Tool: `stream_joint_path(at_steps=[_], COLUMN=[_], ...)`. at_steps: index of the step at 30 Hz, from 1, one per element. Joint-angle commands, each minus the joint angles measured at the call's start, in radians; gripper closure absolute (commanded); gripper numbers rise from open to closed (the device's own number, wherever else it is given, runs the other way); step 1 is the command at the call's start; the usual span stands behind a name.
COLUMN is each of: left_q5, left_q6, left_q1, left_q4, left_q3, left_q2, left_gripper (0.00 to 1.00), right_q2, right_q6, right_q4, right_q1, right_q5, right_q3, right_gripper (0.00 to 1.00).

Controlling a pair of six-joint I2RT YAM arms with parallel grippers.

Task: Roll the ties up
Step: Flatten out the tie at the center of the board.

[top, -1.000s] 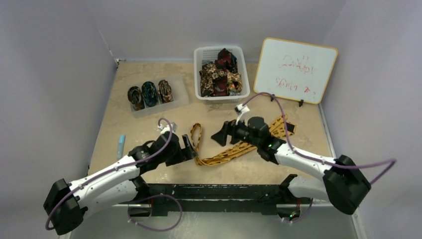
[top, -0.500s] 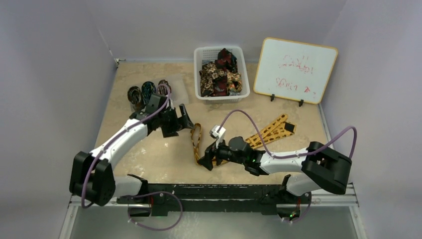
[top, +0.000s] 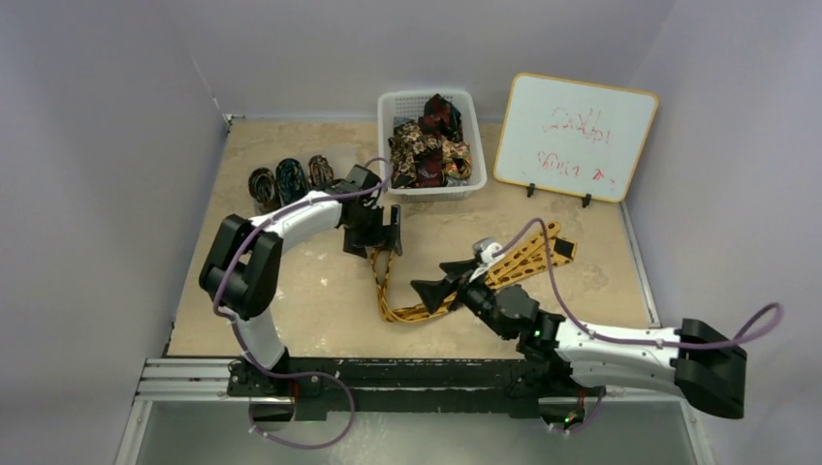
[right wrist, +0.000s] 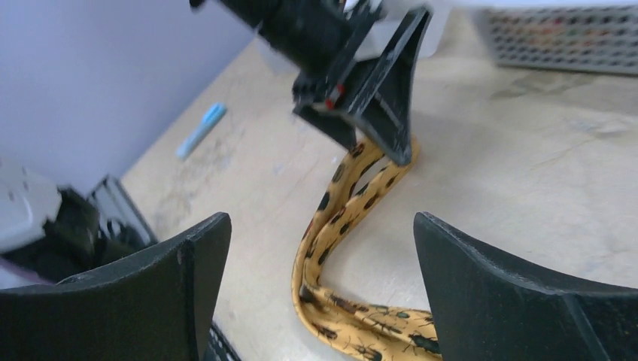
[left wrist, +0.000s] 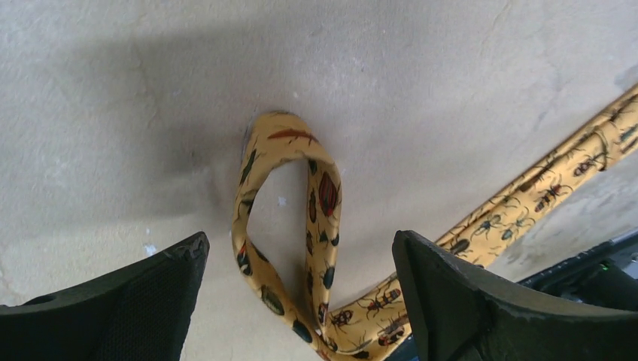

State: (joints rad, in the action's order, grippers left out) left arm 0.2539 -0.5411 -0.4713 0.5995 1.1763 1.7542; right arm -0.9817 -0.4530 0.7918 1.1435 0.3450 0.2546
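Observation:
A golden-yellow tie (top: 523, 257) with an insect print lies on the table. It runs from near the whiteboard down to a bend at the front, then loops back up. My left gripper (top: 383, 232) hangs open over the loop end (left wrist: 325, 195), which shows between its fingers with no contact. My right gripper (top: 436, 289) is open and well above the table, pointing at the tie's bend (right wrist: 353, 188); its fingers stand either side of the bend, apart from it. In the right wrist view the left gripper (right wrist: 361, 83) hovers over the loop. Three rolled ties (top: 291, 179) stand at the back left.
A white basket (top: 388, 107) holding several loose ties stands at the back centre. A whiteboard (top: 577, 136) with red writing leans at the back right. A blue marker (right wrist: 202, 129) lies near the left wall. The black rail (top: 417, 373) runs along the near edge.
My left arm swung right from beside the rolled ties to above the tie's loop. The right arm drew back and turned, its gripper now aimed at the bend. The tie has not moved.

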Motion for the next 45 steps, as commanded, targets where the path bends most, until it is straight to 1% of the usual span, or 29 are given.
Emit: stream_joint_path(at_steps=[1,4,6,8,11,15,17,18,19,20,21,22,24,25,27,28,31,33,35,37,40,43,45], left_q5=[-0.073,-0.125,-0.184,-0.202,-0.228,-0.237,-0.228,-0.223,-0.219,-0.212,-0.21,-0.21,-0.206,-0.203,-0.208,-0.218,-0.224,-0.233,-0.236,-0.217,-0.172,-0.129,-0.134], left_q6=[0.044,0.043,0.038,0.037,0.039,0.041,0.036,0.029,0.017,0.011,-0.007,-0.024,-0.065,-0.085,-0.142,-0.176,-0.312,-0.42,-0.519,-0.58,-0.652,-0.716,-0.749], left_q1=[-0.045,-0.077,-0.091,-0.094,-0.094,-0.095,-0.095,-0.093,-0.09,-0.085,-0.077,-0.064,-0.022,0.0,0.035,0.039,0.04,0.039,0.039,0.037,0.036,0.036,0.034], left_q4=[0.046,0.1,0.136,0.145,0.161,0.16,0.143,0.133,0.12,0.105,0.087,0.069,0.029,0.0,-0.072,-0.099,-0.188,-0.201,-0.18,-0.149,-0.068,0.081,0.189], left_q3=[0.113,0.17,0.192,0.198,0.203,0.201,0.198,0.195,0.189,0.18,0.165,0.145,0.084,0.037,-0.088,-0.154,-0.37,-0.5,-0.597,-0.674,-0.763,-0.794,-0.781], left_q2=[0.073,0.148,0.181,0.193,0.198,0.189,0.164,0.142,0.115,0.084,0.046,0.005,-0.097,-0.154,-0.303,-0.367,-0.573,-0.718,-0.866,-1.007,-1.159,-1.231,-1.263], left_gripper=[0.09,0.09,0.11,0.14,0.28,0.55,0.67,0.75,0.81,0.87,0.94,1.0,1.0,1.0,1.0,1.0,1.0,1.0,1.0,1.0,1.0,0.96,0.91], right_q2=[0.147,0.218,0.237,0.239,0.215,0.131,0.078,0.041,0.015,-0.01,-0.036,-0.062,-0.124,-0.151,-0.203,-0.224,-0.263,-0.278,-0.285,-0.287,-0.282,-0.259,-0.236], right_q6=[-0.069,-0.091,-0.111,-0.122,-0.161,-0.237,-0.292,-0.314,-0.326,-0.328,-0.329,-0.334,-0.337,-0.348,-0.385,-0.4,-0.437,-0.445,-0.442,-0.427,-0.404,-0.394,-0.396], right_q4=[-0.116,-0.177,-0.22,-0.256,-0.31,-0.393,-0.44,-0.458,-0.457,-0.447,-0.437,-0.433,-0.438,-0.458,-0.516,-0.53,-0.504,-0.475,-0.487,-0.51,-0.564,-0.61,-0.635], right_q1=[0.0,-0.001,0.0,0.0,-0.001,-0.003,-0.04,-0.086,-0.179,-0.226,-0.327,-0.395,-0.484,-0.509,-0.552,-0.574,-0.629,-0.64,-0.642,-0.643,-0.643,-0.643,-0.643], right_q5=[0.25,0.317,0.341,0.36,0.405,0.418,0.346,0.263,0.163,0.038,-0.069,-0.163,-0.302,-0.337,-0.343,-0.376,-0.472,-0.509,-0.508,-0.499,-0.47,-0.421,-0.383], right_q3=[-0.018,-0.017,-0.003,0.014,0.041,0.085,0.107,0.118,0.126,0.129,0.133,0.14,0.166,0.185,0.22,0.232,0.237,0.236,0.243,0.247,0.257,0.26,0.261], right_gripper=[0.06,0.05,0.04,0.04,0.02,0.01,0.01,0.01,0.02,0.04,0.07,0.09,0.12,0.14,0.16,0.18,0.2,0.22,0.22,0.22,0.22,0.22,0.22])
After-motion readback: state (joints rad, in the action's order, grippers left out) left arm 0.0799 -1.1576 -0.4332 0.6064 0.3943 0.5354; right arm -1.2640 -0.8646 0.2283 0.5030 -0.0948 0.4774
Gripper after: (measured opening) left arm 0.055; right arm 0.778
